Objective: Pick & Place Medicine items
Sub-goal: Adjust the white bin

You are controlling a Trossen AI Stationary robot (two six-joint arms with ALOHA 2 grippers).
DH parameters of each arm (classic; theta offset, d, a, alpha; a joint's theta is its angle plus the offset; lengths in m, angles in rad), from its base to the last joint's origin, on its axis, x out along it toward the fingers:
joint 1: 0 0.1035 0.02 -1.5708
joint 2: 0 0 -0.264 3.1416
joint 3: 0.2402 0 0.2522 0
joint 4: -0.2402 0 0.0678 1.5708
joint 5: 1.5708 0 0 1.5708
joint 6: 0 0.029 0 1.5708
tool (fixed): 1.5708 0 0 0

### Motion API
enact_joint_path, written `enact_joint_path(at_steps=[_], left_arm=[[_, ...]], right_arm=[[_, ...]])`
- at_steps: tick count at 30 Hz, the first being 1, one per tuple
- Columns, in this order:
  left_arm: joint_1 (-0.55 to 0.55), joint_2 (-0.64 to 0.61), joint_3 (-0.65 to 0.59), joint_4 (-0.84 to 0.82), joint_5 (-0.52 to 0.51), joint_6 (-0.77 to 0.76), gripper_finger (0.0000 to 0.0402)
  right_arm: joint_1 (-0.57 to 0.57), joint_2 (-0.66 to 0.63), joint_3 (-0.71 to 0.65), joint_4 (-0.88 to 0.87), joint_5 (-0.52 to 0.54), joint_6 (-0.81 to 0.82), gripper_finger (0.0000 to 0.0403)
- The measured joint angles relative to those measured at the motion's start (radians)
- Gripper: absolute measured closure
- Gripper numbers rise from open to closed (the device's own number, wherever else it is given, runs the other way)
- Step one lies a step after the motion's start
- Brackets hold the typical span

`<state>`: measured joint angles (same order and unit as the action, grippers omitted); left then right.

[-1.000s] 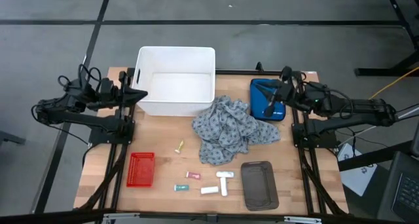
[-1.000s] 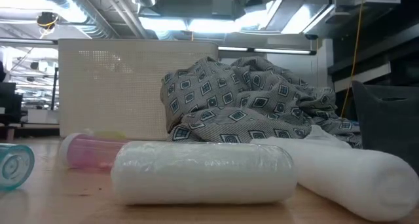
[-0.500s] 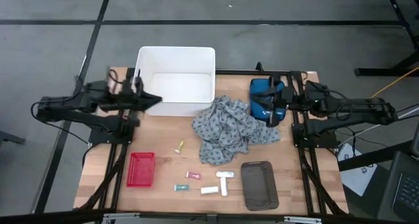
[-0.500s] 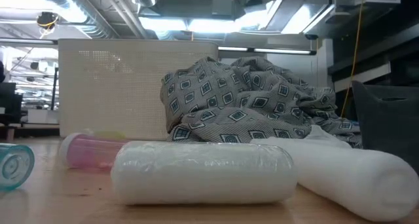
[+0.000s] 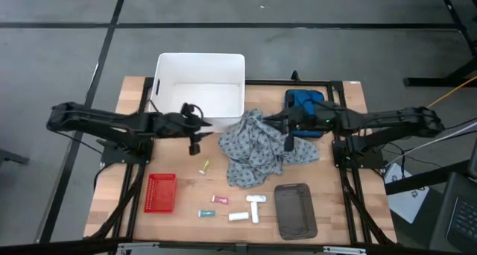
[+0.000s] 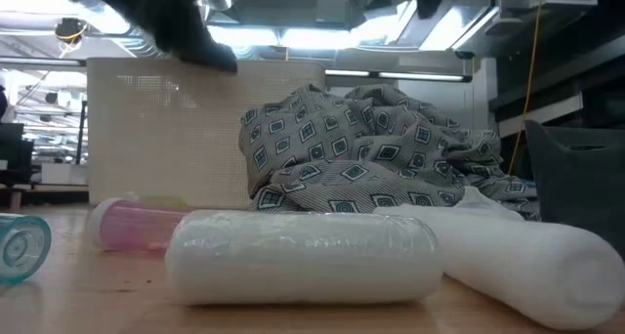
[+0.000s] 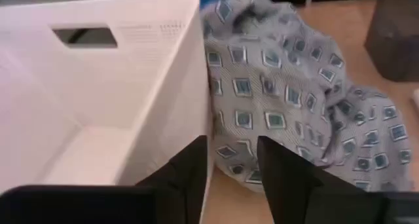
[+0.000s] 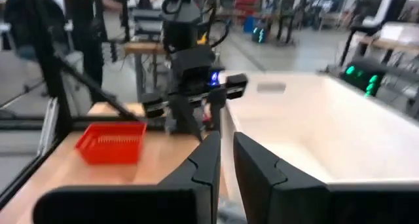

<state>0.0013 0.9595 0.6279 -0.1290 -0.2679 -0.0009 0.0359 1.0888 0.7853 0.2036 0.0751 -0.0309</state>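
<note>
The medicine items lie on the table near its front edge: a yellow one (image 5: pixel 203 166), a pink one (image 5: pixel 219 200), a teal one (image 5: pixel 206 213) and two white ones (image 5: pixel 238 217) (image 5: pixel 256 203). The low view shows a white one (image 6: pixel 303 256) and the pink one (image 6: pixel 137 225) close up. My left gripper (image 5: pixel 195 145) (image 7: pixel 232 178) hangs open at the near wall of the white bin (image 5: pixel 200 91), above the yellow item. My right gripper (image 5: pixel 287 143) (image 8: pixel 226 162) hovers over the grey cloth (image 5: pixel 264 147), fingers nearly together, nothing between them.
A red mesh basket (image 5: pixel 161 192) sits at the front left, a grey tray (image 5: pixel 295 210) at the front right. A blue pouch (image 5: pixel 305 106) lies behind the cloth at the right. The right wrist view shows the left arm (image 8: pixel 190 86) beside the bin.
Both arms have swung in from the table's sides toward its middle. My left gripper has gone right and nearer, from beside the bin's left wall to its near wall. My right gripper has gone left, from over the blue pouch to over the grey cloth.
</note>
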Motion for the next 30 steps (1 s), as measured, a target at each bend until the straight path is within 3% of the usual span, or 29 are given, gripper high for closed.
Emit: enact_joint_path(at_steps=[4,9,23,30], left_arm=[[-0.022,0.034,-0.113,0.256,0.050,-0.019,0.0267],[-0.070,0.010,-0.184,0.446,0.049,-0.020,0.0272],[-0.199,-0.210,-0.191,0.457,-0.057,0.209,0.0272],[-0.283,-0.322,-0.151,0.394,0.016,0.224,0.0272]], right_arm=[[0.038,0.025,0.000,-0.006,0.015,0.033,0.0357],[0.076,0.017,0.000,-0.003,0.063,0.026,0.0357],[0.104,0.018,0.126,-0.058,0.093,-0.036,0.0357],[0.104,0.018,0.158,-0.111,0.093,-0.036,0.0357]])
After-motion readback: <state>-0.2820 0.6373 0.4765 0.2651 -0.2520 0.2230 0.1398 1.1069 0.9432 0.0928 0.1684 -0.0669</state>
